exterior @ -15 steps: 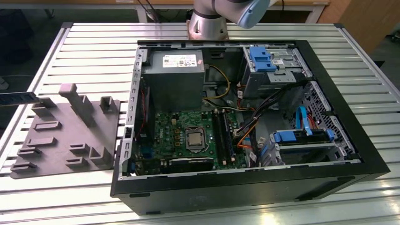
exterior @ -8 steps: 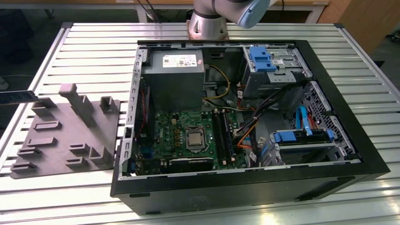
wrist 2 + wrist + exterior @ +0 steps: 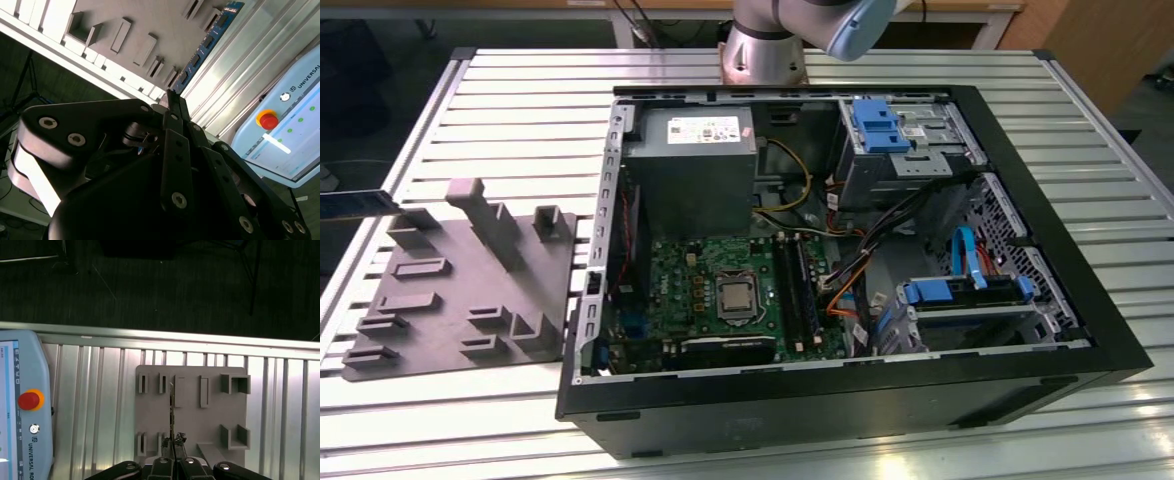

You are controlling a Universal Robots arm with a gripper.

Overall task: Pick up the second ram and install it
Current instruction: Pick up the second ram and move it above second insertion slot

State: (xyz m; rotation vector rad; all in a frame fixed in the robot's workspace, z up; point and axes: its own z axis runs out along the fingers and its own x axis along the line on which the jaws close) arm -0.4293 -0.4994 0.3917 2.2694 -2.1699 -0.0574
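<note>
pincer [image 3: 173, 442] [image 3: 170, 97]: clenched on ram, seen in both wrist views
ram [image 3: 172, 410] [image 3: 207, 42]: sticks straight out from the fingertips, edge-on, seen against tray
tray [image 3: 210, 420]: grey, raised blocks, flat on counter [image 3: 100, 405]
pendant [image 3: 25, 405]: on counter, near tray
case [image 3: 854, 400]: open, on counter, at the exterior view's right of tray
motherboard [image 3: 694, 280]: inside case

A table [image 3: 520, 90] of pale metal slats takes most of the exterior view and shines under bright light. A dark floor [image 3: 358, 130] shows at the upper left of the frame. A brown wooden panel [image 3: 1101, 45] stands at the upper right.
</note>
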